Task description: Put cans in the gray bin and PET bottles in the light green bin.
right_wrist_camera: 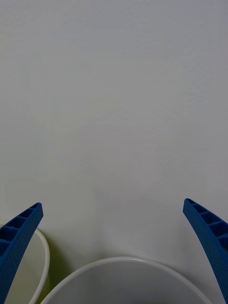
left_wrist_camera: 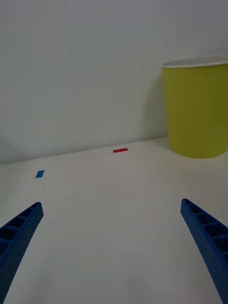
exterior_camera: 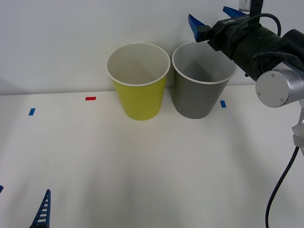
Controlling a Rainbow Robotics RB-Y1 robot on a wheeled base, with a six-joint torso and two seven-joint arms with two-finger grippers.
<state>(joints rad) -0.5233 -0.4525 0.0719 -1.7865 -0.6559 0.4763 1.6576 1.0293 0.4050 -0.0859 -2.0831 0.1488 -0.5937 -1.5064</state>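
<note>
We see the gray bin directly beneath our right gripper, the light green bin just beside it. The fingers are spread wide and empty, poised as after a drop; we see no can. Our left gripper waits low, wide open.

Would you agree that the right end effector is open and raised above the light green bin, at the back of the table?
Not quite: the open right end effector is raised above the gray bin, not the light green bin, as the front view shows.
</note>
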